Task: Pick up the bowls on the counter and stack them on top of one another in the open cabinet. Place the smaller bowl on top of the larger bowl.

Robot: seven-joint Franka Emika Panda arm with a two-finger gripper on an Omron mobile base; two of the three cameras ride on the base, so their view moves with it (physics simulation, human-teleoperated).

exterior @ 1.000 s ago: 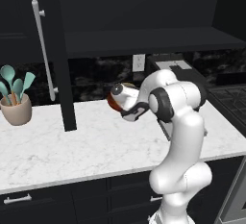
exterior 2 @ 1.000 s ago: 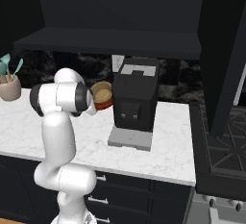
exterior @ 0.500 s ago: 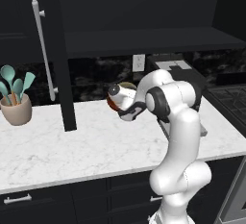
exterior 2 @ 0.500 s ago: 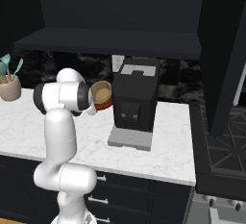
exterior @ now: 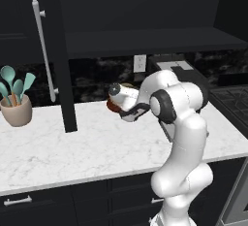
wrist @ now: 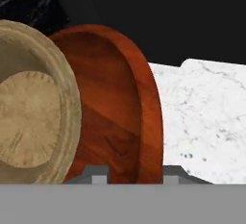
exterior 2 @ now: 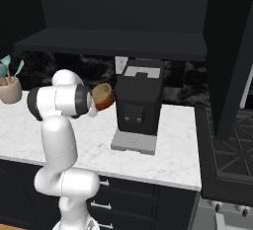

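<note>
My gripper (wrist: pixel 135 174) is shut on the rim of the larger bowl (wrist: pixel 115 107), a glossy reddish-brown dish tipped on its side. The smaller bowl (wrist: pixel 29 117), light tan wood, lies nested inside it. In the base views the pair of bowls (exterior 2: pixel 104 97) hangs above the white marble counter (exterior: pixel 97 142), just left of the coffee machine, with the gripper (exterior: pixel 116 107) at the larger bowl's (exterior: pixel 111 106) edge. The open cabinet's dark shelf (exterior: pixel 145 40) runs above and behind. Its door (exterior: pixel 58 55), with a long silver handle (exterior: pixel 42 50), stands to the left.
A black coffee machine (exterior 2: pixel 138 105) stands on the counter right beside the bowls. A beige utensil holder with teal spatulas (exterior: pixel 16 108) sits at the far left. A stove (exterior 2: pixel 227 145) borders the counter on the right. A wall outlet (exterior: pixel 140 63) is behind the hand.
The hand has carried the nested bowls a little to the left and slightly lower in the left base view. The grip has not changed.
</note>
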